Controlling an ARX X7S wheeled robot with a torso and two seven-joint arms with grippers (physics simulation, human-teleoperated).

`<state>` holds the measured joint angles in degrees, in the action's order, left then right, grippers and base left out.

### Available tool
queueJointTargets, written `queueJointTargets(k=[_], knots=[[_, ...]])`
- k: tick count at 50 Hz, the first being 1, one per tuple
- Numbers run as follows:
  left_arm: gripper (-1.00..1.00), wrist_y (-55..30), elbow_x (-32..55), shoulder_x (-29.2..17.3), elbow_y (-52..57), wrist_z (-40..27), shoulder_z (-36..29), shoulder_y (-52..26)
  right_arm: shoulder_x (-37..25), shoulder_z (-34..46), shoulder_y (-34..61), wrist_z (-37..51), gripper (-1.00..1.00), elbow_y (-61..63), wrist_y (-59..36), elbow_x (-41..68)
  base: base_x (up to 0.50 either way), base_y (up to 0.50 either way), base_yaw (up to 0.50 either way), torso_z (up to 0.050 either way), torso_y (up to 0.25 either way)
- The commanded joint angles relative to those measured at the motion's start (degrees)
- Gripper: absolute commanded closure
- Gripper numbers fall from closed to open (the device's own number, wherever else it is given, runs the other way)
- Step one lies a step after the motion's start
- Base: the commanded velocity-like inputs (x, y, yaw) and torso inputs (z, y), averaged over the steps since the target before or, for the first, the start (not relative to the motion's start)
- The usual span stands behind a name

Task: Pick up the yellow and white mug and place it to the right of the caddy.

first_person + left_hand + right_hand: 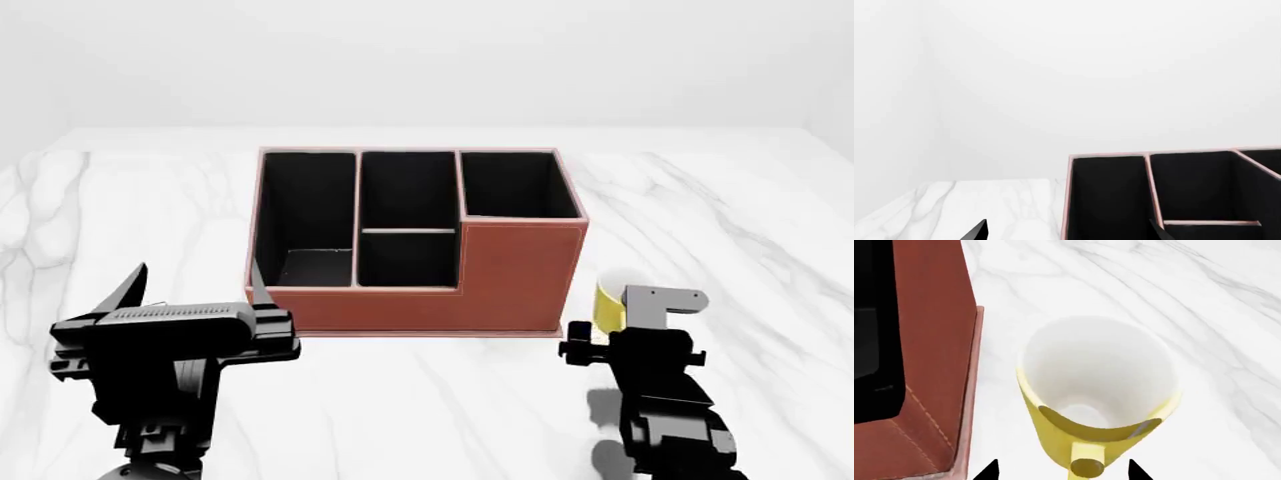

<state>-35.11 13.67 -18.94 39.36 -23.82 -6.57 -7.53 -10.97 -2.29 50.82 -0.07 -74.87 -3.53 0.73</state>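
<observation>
The yellow and white mug [1097, 385] stands upright on the marble table, just right of the caddy [934, 340], with a small gap between them. Its handle [1087, 465] points at my right gripper [1064, 471], whose jaws are open on either side of the handle without touching it. In the head view the mug [609, 305] shows as a yellow sliver behind the right gripper [617, 322], by the near right corner of the reddish-brown caddy [514, 275]. My left gripper [198, 290] is open and empty, near the caddy's near left corner [1107, 200].
The white marble table [747, 230] stretches around the caddy, ending at a plain white wall behind. The caddy's black compartments [407, 195] hold nothing that I can see.
</observation>
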Motion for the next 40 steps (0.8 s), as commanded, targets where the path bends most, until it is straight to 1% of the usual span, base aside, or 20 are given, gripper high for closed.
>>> queueJointTargets(k=[1, 4, 5, 8, 11, 16, 25, 32, 40], knots=[[-1.00, -0.02, 0.18, -0.22, 0.34, -0.26, -0.05, 0.18, 0.03, -0.06, 0.46, 0.19, -1.00, -0.06, 2.17, -0.86, 0.00, 0.00, 0.00, 0.000, 0.000], [-1.00, 0.05, 0.26, -0.29, 0.41, -0.30, 0.00, 0.27, -0.09, 0.03, 0.29, 0.29, -1.00, 0.68, 3.52, -0.91, 0.00, 0.00, 0.00, 0.000, 0.000], [-1.00, 0.07, 0.28, -0.31, 0.44, -0.33, 0.02, 0.30, -0.10, -0.09, -1.24, 0.32, -1.00, 4.49, 1.78, -0.76, 0.00, 0.00, 0.00, 0.000, 0.000], [-1.00, 0.12, 0.34, -0.38, 0.51, -0.37, 0.05, 0.36, -0.03, -0.85, -9.64, 0.60, -1.00, 25.38, -9.41, -0.03, 0.00, 0.00, 0.00, 0.000, 0.000], [-1.00, 0.15, 0.37, -0.46, 0.58, -0.43, 0.03, 0.40, -0.16, -1.22, -16.46, 0.53, -1.00, 41.71, -17.25, 0.44, 0.00, 0.00, 0.00, 0.000, 0.000], [-1.00, 0.20, 0.41, -0.51, 0.61, -0.55, -0.01, 0.43, -0.52, -2.10, -25.62, 0.44, -1.00, 61.76, -25.30, 1.40, 0.00, 0.00, 0.00, 0.000, 0.000], [-1.00, 0.11, 0.46, -0.58, 0.90, -0.82, -0.29, 0.50, -0.94, -3.23, -35.22, 0.63, -1.00, 81.49, -31.50, 2.45, 0.00, 0.00, 0.00, 0.000, 0.000], [-1.00, -0.08, 0.51, -0.82, 1.83, -1.13, -0.27, 0.88, -1.34, -4.42, -41.62, 0.16, -1.00, 94.27, -34.97, 3.87, 0.00, 0.00, 0.00, 0.000, 0.000], [-1.00, -0.04, 0.49, -1.09, 2.97, -1.50, -0.25, 1.60, -1.93, -5.04, -46.81, -0.01, -1.00, 106.52, -38.81, 4.87, 0.00, 0.00, 0.00, 0.000, 0.000]])
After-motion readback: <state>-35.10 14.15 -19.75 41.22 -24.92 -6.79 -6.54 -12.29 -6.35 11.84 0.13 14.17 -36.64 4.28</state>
